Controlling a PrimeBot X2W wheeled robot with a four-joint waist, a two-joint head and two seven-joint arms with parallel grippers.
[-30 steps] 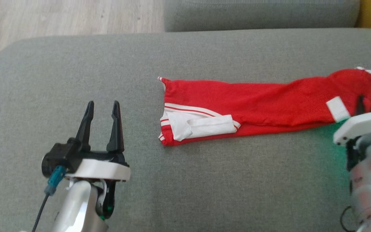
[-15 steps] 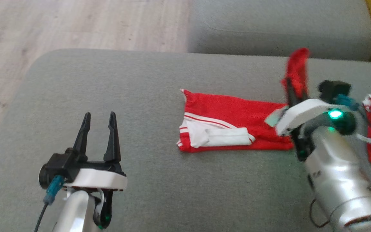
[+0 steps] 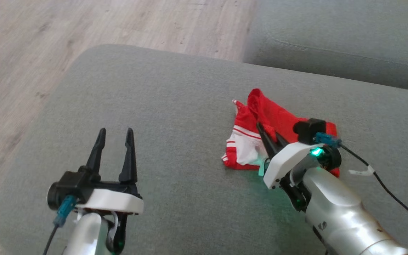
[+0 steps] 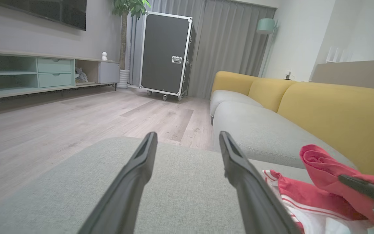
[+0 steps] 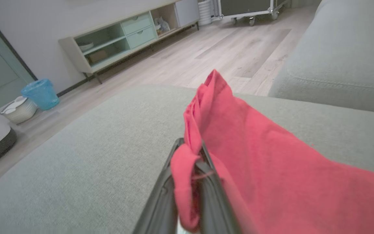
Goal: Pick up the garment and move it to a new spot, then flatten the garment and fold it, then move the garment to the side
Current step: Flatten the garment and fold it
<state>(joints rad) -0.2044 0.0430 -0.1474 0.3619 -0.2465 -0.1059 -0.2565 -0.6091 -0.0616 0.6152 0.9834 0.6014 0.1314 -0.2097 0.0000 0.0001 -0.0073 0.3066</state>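
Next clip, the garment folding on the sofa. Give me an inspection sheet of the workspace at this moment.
Surface: grey sofa cushion, cloth-covered, no stains visible.
Job's things: red garment with white stripes, folded into a narrow strip on the cushion, one end lifted.
Clutter: nothing seen.
Grippers: right gripper jaws shut on a fold of the red garment; left gripper jaws open, empty, apart from the garment.
Cables: black cable with a teal plug at each wrist; the right one trails over the cushion.
Surroundings: wooden floor, second grey cushion, yellow backrest, black wheeled flight case, low cabinet, blue bin.
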